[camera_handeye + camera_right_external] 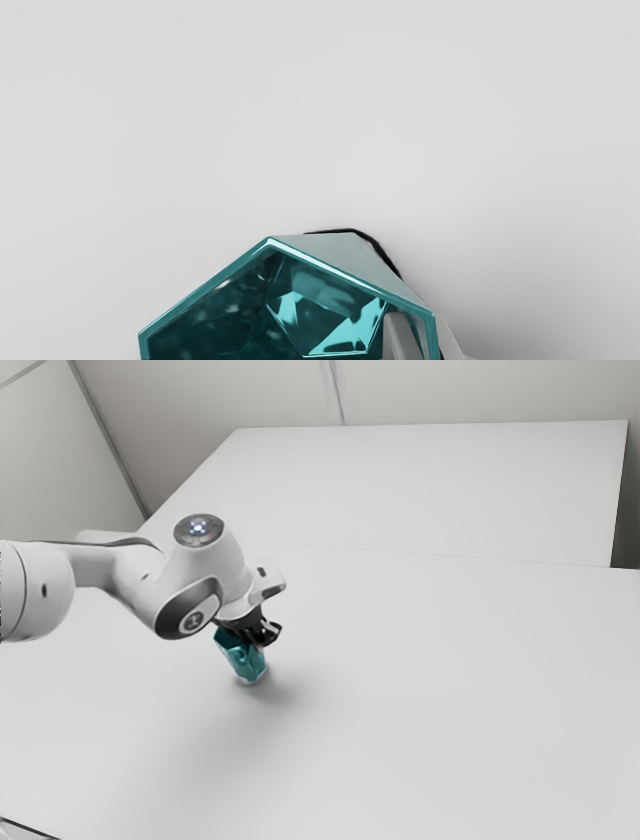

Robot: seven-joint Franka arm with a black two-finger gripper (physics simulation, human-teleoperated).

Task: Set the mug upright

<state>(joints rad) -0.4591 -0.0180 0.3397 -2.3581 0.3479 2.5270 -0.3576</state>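
Bright, diffuse, neutral light washes the white table. A soft-edged grey shadow spreads to the near side of the mug, whose rim and inside catch pale glare.

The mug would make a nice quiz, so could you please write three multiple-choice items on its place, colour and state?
1. Where is the mug in the exterior view?
A) At the end effector
B) Against the wall
C) Beyond the table

2. What colour is its inside?
A) Red
B) Teal
C) Yellow

3. How is its mouth?
A) Lidded
B) Facedown
C) Uncovered

1 A: the exterior view shows them together.
2 B: its inner walls show teal.
3 C: the wrist view looks into it.
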